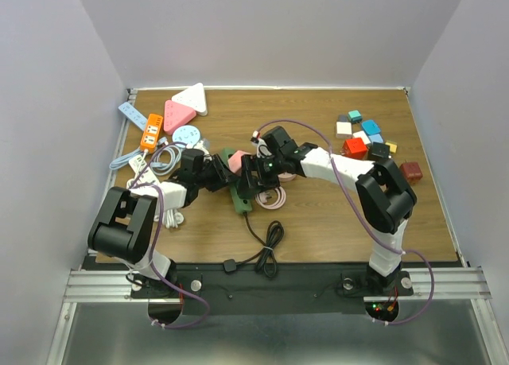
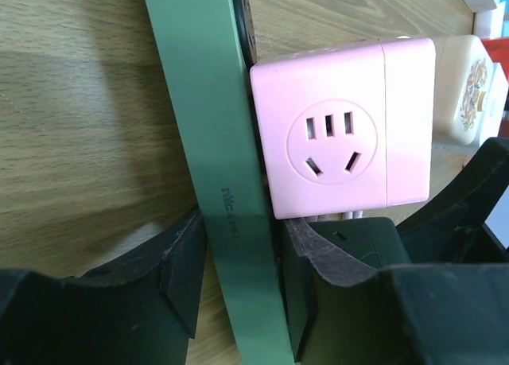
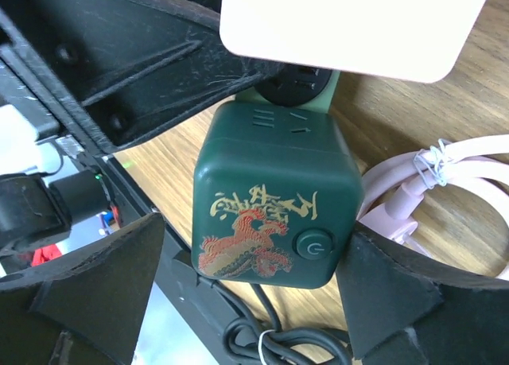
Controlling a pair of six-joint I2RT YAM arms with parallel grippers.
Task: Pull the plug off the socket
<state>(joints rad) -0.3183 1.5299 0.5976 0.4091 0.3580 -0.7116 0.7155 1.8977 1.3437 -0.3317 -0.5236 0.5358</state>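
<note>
left gripper (image 2: pixel 242 258) clenches the strip (image 2: pixel 199 102); right gripper (image 3: pixel 254 238) is open, should grab the plug (image 3: pixel 350 23) at 12 o'clock, pull straight.

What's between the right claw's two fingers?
The right claw straddles a dark green cube with a dragon print; the right wrist view shows it.

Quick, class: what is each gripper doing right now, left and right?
Left gripper: closed on the green power strip.
Right gripper: open, fingers flanking the dark green cube, not gripping.
</note>
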